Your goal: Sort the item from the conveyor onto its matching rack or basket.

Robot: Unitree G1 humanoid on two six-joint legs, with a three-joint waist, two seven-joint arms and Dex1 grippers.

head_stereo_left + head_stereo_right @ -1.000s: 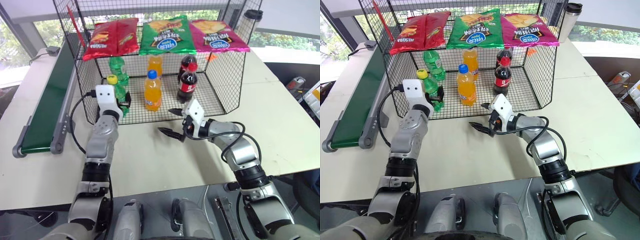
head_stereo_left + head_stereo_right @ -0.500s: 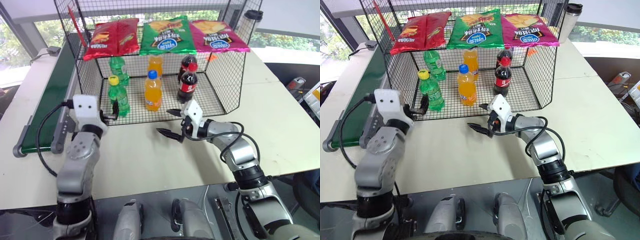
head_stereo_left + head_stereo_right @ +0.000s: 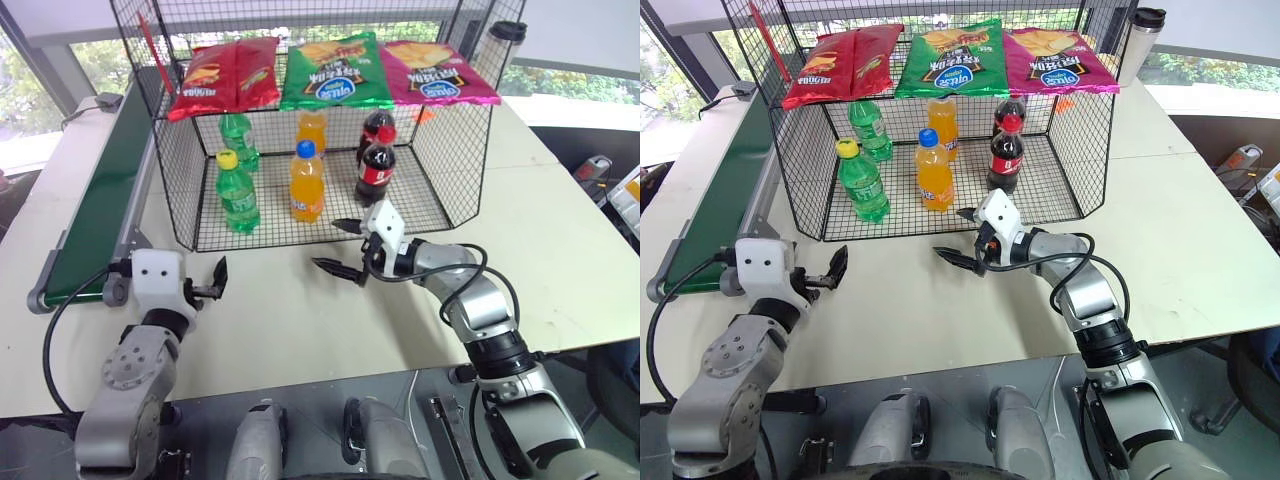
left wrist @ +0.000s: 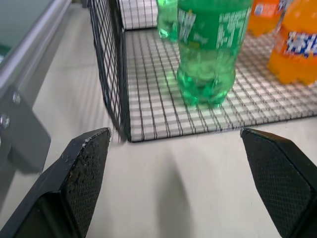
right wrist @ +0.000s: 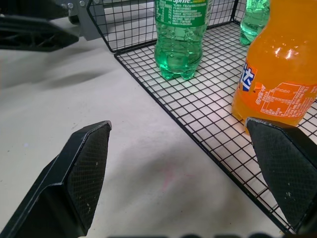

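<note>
Yellow-capped green bottle [image 3: 236, 191] upright on gridded floor of black wire-mesh cage [image 3: 452, 160], in front left corner, just inside open front edge. Green-capped green bottle [image 3: 238, 139] behind it, nearer back wall. Orange soda bottles [image 3: 306, 182] to the right of it, cola bottles [image 3: 376, 163] further right. Chip bags [image 3: 334, 71] lying across top of cage.

Left end effector [image 3: 215, 280] low over bare table [image 3: 270, 320], in front of cage and well apart from yellow-capped bottle, fingers spread wide with nothing between them. Seen from left wrist: bottle straight ahead beyond cage's front edge, both fingers [image 4: 83, 173] short of mesh floor.

Right end effector [image 3: 342, 246] just off cage's front edge, below orange soda, fingers likewise wide apart and empty; yellow-capped bottle off to its left, not touched.

Dark green conveyor [image 3: 100, 195] along left side of cage, belt bare.
</note>
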